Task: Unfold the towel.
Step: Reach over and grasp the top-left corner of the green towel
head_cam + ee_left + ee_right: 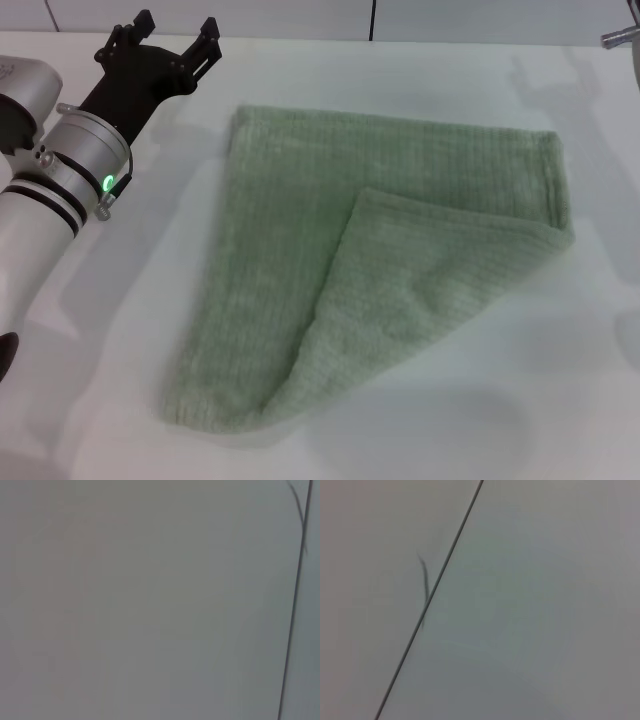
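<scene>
Left gripper point(172, 42) spread and empty, poised just beyond the towel point(400, 260) on the counter point(120, 330), likely lining up for the folded-over corner flap. Right gripper out of view.

We saw a plain white table point(120, 400) carrying the towel point(290, 260), a pale sage-green terry cloth that lay flat on it. One corner of the towel was folded diagonally back over its middle, leaving a triangular flap on top. Around the towel, on every side, we found only bare white tabletop.
</scene>
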Motion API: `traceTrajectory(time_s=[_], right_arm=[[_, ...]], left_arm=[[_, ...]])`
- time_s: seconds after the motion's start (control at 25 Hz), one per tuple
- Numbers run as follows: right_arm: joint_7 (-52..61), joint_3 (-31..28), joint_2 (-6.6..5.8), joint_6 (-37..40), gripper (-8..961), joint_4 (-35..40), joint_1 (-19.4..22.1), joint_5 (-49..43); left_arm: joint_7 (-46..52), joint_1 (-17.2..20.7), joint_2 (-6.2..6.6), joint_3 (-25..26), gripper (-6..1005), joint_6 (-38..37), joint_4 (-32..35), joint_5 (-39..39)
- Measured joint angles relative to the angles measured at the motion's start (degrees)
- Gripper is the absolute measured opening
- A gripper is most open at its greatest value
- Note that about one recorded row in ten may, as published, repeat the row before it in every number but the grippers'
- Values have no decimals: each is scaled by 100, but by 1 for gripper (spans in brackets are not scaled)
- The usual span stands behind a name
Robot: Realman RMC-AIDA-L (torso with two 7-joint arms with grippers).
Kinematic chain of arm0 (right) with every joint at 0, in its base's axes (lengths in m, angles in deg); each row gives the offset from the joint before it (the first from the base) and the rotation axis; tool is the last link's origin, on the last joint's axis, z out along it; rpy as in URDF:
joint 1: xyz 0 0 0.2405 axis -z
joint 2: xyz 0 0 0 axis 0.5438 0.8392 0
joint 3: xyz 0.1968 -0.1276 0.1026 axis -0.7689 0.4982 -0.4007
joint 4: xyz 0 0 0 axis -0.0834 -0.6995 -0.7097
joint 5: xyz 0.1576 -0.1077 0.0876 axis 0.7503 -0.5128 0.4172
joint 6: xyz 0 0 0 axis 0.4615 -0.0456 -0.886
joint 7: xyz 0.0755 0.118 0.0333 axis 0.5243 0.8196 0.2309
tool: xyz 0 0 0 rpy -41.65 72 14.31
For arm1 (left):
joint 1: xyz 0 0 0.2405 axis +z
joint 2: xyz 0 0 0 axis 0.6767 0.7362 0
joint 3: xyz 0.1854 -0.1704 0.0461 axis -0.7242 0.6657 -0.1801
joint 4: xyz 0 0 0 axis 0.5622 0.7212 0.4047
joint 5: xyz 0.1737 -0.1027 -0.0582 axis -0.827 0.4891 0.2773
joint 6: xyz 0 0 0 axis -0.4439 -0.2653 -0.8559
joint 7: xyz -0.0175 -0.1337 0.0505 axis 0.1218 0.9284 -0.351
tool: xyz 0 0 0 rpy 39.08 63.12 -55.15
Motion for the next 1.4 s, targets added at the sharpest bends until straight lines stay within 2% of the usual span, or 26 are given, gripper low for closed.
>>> traceTrajectory(time_s=[0.56,0.96,1.24,1.4], right_arm=[[30,-20,8,10,760,-29,18,0],[34,-27,8,17,761,-10,31,0],[31,-52,8,19,760,-19,42,0],[30,-75,8,20,760,-30,38,0]], left_arm=[[-7,22,9,-40,858,0,4,-16],[82,37,27,-475,856,47,-179,-33],[793,-77,71,-481,486,265,-192,-172],[937,-229,96,-544,307,895,-363,-240]])
